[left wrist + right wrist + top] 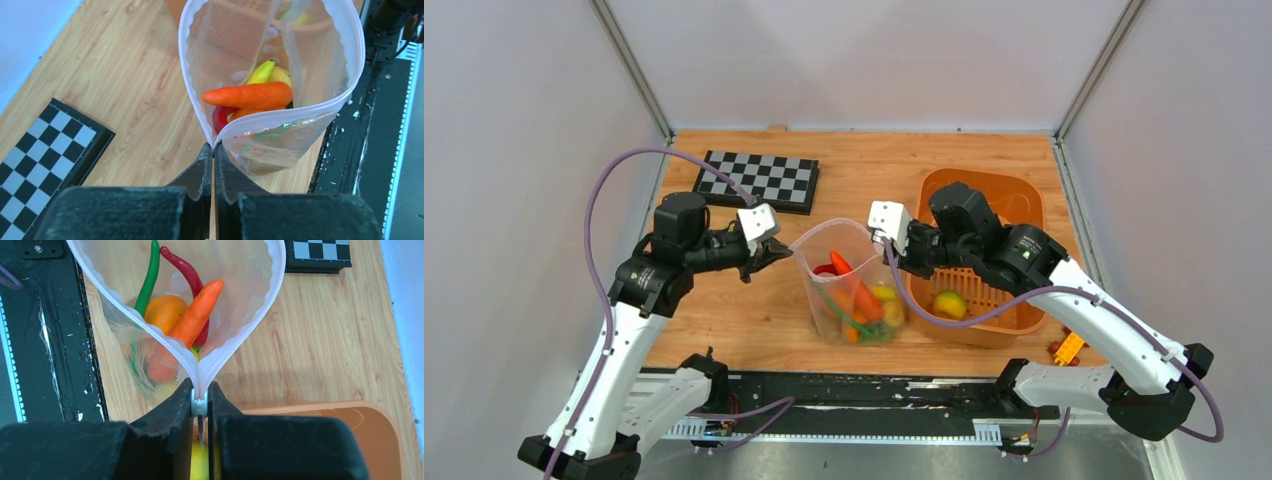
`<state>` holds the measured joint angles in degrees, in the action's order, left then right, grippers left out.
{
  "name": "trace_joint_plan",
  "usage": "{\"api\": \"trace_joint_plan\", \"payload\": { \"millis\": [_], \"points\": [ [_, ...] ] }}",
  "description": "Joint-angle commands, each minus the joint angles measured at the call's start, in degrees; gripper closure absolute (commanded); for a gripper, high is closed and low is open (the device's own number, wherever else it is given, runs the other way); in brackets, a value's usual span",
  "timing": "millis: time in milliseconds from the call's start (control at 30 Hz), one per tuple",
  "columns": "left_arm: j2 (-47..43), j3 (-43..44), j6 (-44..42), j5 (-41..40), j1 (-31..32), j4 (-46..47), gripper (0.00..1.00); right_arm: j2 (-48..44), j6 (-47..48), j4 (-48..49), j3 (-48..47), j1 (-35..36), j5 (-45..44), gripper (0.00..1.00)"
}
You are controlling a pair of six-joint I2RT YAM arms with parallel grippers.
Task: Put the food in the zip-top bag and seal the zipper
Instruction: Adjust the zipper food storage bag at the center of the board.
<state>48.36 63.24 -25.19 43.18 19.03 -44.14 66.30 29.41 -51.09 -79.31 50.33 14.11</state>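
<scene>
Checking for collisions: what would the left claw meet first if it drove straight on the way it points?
The zip-top bag it pinches, then probably the carrot inside; depth is unclear.

zip-top bag (810, 262) hanging above tabletop (724, 320) between left gripper (774, 250) and right gripper (886, 238), one end pinched in each | food (864, 300) lying inside bag | basket (1034, 215) sitting right of right gripper | checkered board (759, 180) lying beyond left gripper

The zip-top bag (330, 65) is clear, glossy, crinkled plastic film. The carrot (250, 95) looks like smooth, shiny plastic. The counter (125, 75) is matt wood-grain, the basket (325, 406) smooth orange plastic, and the chequered board (759, 180) matt.
</scene>
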Motion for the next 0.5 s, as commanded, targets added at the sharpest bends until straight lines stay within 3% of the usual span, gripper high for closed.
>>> {"api": "trace_joint_plan", "payload": {
  "millis": [0,333,467],
  "points": [
    [-0.8,-0.2,0.9,-3.2,-0.3,1.7,1.00,-2.7,-1.4,3.4,0.9,-0.1,-0.6,1.00],
    [-4.1,1.1,2.9,-19.8,-0.3,-2.3,1.00,-6.2,-3.1,3.1,1.4,-0.2,-6.2,1.00],
    [-3.8,0.6,3.8,-14.9,-0.3,-0.4,1.00,-6.0,-4.0,2.5,1.0,-0.1,-2.6,0.99]
  ]
}}
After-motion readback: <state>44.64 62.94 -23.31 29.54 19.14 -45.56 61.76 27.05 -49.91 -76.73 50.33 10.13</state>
